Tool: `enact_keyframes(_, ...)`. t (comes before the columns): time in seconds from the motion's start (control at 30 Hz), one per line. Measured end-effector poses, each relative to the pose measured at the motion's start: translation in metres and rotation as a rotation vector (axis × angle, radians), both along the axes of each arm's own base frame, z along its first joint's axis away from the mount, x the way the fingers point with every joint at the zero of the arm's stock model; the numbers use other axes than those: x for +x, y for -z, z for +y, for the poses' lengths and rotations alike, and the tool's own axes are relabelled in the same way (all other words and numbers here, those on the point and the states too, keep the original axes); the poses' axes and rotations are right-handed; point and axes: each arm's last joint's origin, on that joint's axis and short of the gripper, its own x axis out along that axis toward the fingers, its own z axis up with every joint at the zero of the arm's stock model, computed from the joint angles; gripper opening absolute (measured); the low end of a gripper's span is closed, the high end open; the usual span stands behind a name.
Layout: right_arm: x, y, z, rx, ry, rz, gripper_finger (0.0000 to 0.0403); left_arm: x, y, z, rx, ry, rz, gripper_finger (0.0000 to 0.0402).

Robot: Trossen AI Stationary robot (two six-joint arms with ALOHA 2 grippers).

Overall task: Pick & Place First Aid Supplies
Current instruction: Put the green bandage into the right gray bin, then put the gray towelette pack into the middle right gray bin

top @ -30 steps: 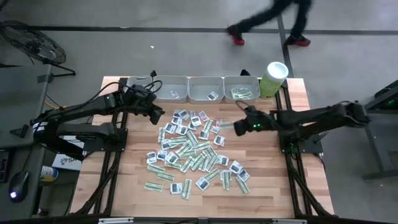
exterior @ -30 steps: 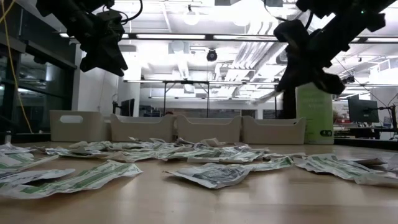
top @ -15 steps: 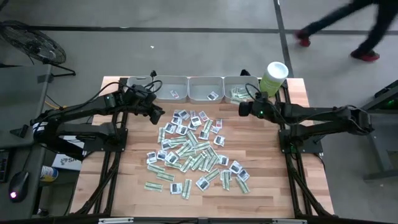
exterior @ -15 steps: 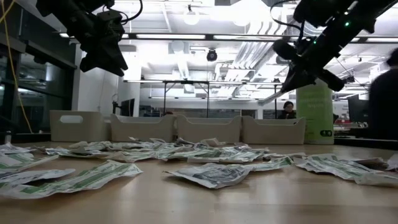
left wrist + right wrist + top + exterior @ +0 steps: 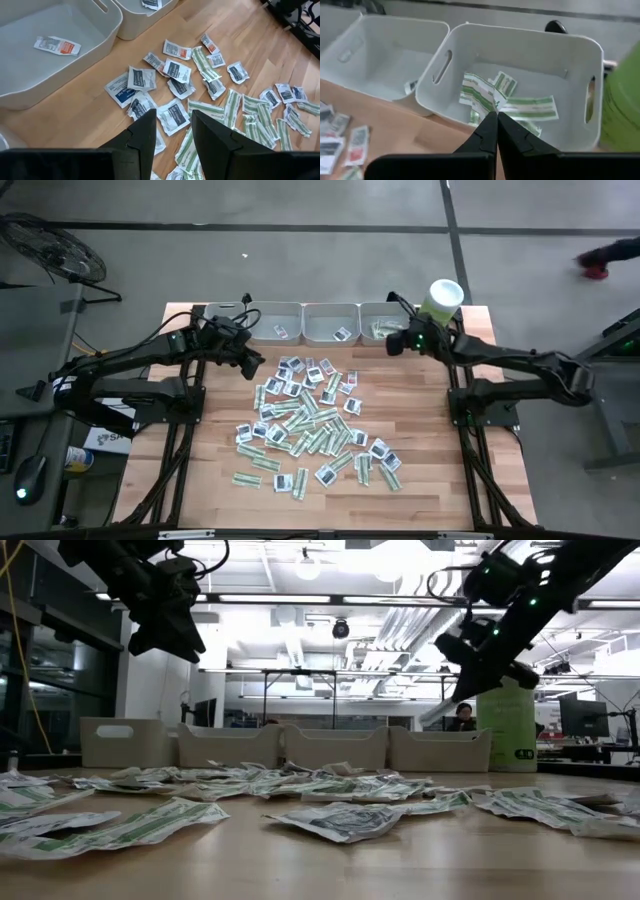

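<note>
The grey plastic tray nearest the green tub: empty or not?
Not empty. The grey plastic tray holds several green-striped white strip sachets; the right gripper hovers before it.

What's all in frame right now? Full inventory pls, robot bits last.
Sachets: dozens, narrow pale green-white strips and squarish white ones with dark marks, scattered over the middle of the table.
Binned sachets: one white-and-orange in the second tray from the left; a few green-white strips in the right tray; one or two in the third tray from the left.
Trays: four, grey, in a row at the table's far edge.
Tub: one, pale green with white lid, right of the trays.
Table: one, light wood.
Person's foot: one, red shoe, floor at far right.
Left tool: dark, open and empty, above the pile's far-left edge.
Right tool: dark, fingers together, holding a strip over the right tray.
</note>
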Motion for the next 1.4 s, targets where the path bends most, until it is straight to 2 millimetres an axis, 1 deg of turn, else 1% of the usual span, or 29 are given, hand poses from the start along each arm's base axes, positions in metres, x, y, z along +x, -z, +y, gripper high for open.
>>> enact_keyframes(0.2, 0.013, 0.011, -0.022, -0.067, -0.054, 0.027, 0.0000, 0.000, 0.000, 0.000, 0.002, 0.003, 0.001, 0.0124)
enact_keyframes(0.3, 0.019, 0.018, -0.031, -0.076, -0.040, 0.004, 0.0000, 0.000, 0.000, 0.000, 0.002, 0.003, 0.001, 0.0124)
enact_keyframes(0.4, 0.022, 0.026, -0.038, -0.041, 0.000, -0.039, 0.0000, 0.000, 0.000, 0.000, 0.001, 0.003, 0.001, 0.0124)
enact_keyframes(0.6, 0.028, 0.043, -0.045, 0.054, 0.116, -0.124, 0.0000, 0.000, 0.000, 0.000, -0.010, -0.009, -0.003, 0.0124)
enact_keyframes(0.77, 0.030, 0.050, -0.046, 0.104, 0.170, -0.159, 0.0004, 0.000, 0.000, 0.000, -0.012, -0.011, -0.004, 0.0124)
enact_keyframes(0.9, 0.030, 0.049, -0.046, 0.106, 0.167, -0.166, 0.0032, 0.000, 0.000, 0.000, -0.012, -0.011, -0.003, 0.0124)
enact_keyframes(1.07, 0.031, 0.048, -0.046, 0.124, 0.173, -0.202, 0.0094, 0.000, 0.000, 0.000, -0.012, -0.011, -0.003, 0.0124)
enact_keyframes(1.2, 0.032, 0.046, -0.044, 0.153, 0.130, -0.231, 0.0133, 0.000, 0.000, 0.000, -0.019, -0.003, -0.006, 0.0124)
enact_keyframes(1.3, 0.031, 0.040, -0.041, 0.172, 0.086, -0.251, 0.0145, 0.000, 0.000, -0.001, -0.022, 0.006, -0.007, 0.0124)
enact_keyframes(1.4, 0.029, 0.032, -0.034, 0.192, 0.046, -0.259, 0.0145, 0.000, 0.000, -0.001, -0.020, 0.031, -0.008, 0.0124)
